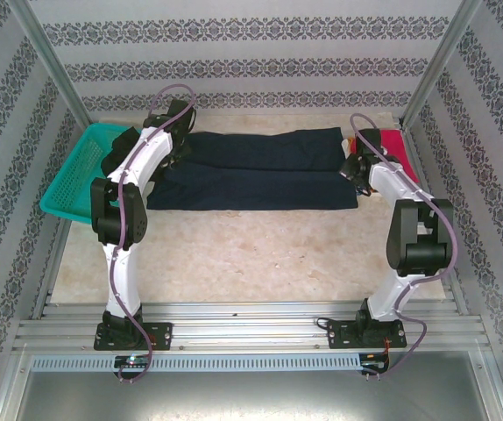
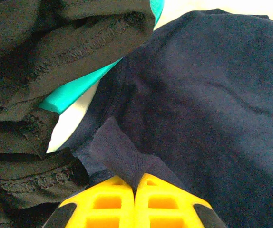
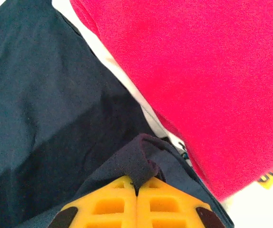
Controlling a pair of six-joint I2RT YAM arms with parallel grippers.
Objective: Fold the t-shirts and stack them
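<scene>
I see the navy t-shirt [image 1: 251, 171] lying as a long folded band across the upper middle of the top view, on the table [image 1: 234, 254]. At the bottom of the left wrist view, the left gripper [image 2: 134, 189] is clenched on a small flap of the shirt's edge. The black t-shirt [image 2: 41, 42] and the teal basket [image 2: 74, 92] are at upper left. The right gripper [image 3: 136, 187] pinches a bunch of the same shirt, and the red t-shirt [image 3: 212, 71] lies just beside it, at upper right.

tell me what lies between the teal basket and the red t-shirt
The navy t-shirt, folded into a long band, stretches between basket and red t-shirt, as the top view shows.
</scene>
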